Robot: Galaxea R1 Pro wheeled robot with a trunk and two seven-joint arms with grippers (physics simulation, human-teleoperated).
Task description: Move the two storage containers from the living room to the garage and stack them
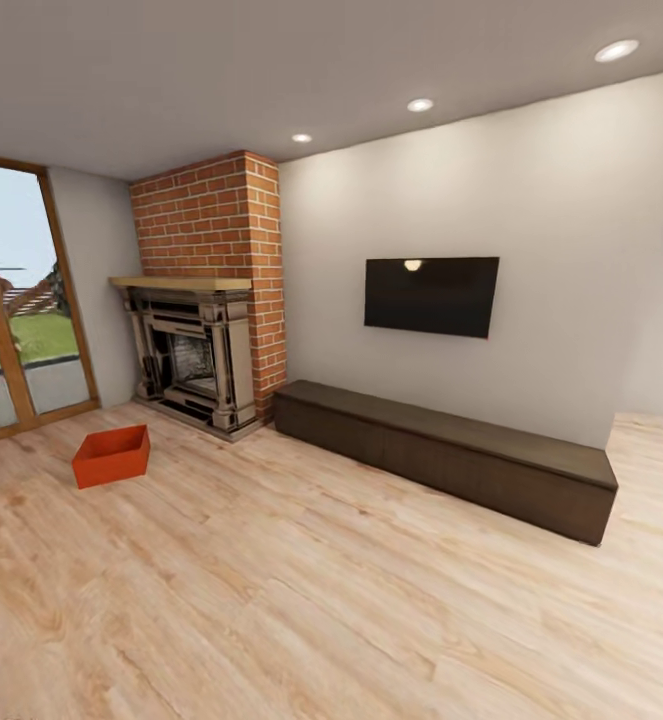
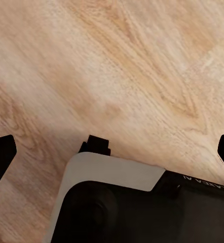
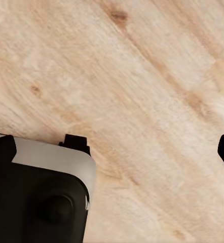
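Orange-red, one bin [image 1: 111, 455] sits on the wood floor [image 1: 301, 590] of the living room, near the brick fireplace [image 1: 206, 300] and the glass door [image 1: 16, 310]. A black TV [image 1: 431, 296] hangs on the wall above a long dark cabinet [image 1: 451, 455]. The left gripper [image 2: 114, 152] hangs over bare floor with its fingers wide apart. The right gripper [image 3: 114, 149] does too, fingers apart, nothing between them.
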